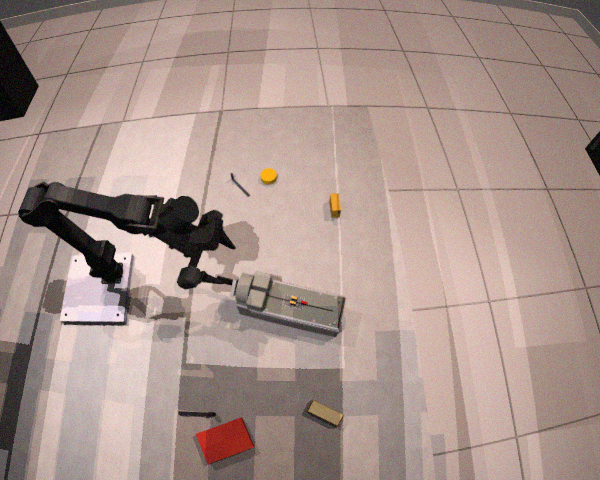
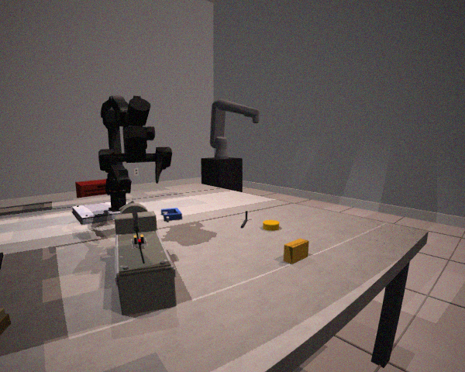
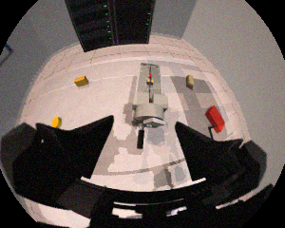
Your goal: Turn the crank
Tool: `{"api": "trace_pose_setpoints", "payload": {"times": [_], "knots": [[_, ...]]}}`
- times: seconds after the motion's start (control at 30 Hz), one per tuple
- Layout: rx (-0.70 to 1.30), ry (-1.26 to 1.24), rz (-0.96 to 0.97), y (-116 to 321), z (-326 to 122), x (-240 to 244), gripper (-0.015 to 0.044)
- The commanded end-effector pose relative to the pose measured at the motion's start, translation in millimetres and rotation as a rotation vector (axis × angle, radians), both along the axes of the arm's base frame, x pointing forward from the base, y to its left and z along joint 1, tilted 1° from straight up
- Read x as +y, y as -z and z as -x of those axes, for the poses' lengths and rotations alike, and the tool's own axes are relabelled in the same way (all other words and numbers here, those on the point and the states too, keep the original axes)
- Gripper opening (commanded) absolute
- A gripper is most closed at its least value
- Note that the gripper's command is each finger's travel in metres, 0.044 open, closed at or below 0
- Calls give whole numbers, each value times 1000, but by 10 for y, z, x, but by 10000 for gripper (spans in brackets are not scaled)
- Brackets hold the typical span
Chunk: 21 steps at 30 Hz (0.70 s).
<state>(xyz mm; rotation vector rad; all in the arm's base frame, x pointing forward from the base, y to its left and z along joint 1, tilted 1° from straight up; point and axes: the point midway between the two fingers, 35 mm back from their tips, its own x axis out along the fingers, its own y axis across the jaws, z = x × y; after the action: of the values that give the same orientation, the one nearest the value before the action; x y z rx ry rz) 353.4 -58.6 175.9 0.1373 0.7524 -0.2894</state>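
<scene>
The grey-green machine [image 1: 310, 313] [image 2: 146, 290] [image 3: 143, 90] has a rounded housing at its arm end. Its red pointer [image 1: 304, 303] [image 2: 139, 241] [image 3: 150, 76] sits off the brass zero marks [image 1: 293, 298] [image 2: 135, 239], on the side away from the housing. The crank's black handle [image 3: 141, 139] sticks out from the housing toward the arm in the wrist view; I cannot make it out in the top and exterior views. My gripper [image 1: 232, 264] [image 2: 142, 187] [image 3: 145, 122] is wide open and empty. In the wrist view the handle appears between and below the two fingertips, not gripped.
A yellow disc [image 1: 268, 176] [image 2: 270, 225], an orange block [image 1: 335, 205] [image 2: 296, 251] and a thin dark rod [image 1: 240, 185] lie to one side of the machine. A red block [image 1: 225, 440], a tan block [image 1: 324, 413] and a dark stick [image 1: 197, 413] lie on the other side.
</scene>
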Motion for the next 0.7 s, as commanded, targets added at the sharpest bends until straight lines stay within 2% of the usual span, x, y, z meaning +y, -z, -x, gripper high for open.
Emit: {"api": "trace_pose_setpoints", "payload": {"times": [0.0,0.37,0.67], "knots": [[14,8,-2,206,-4,-5,440],[14,8,-2,660,38,6,440],[14,8,-2,743,35,7,440]]}}
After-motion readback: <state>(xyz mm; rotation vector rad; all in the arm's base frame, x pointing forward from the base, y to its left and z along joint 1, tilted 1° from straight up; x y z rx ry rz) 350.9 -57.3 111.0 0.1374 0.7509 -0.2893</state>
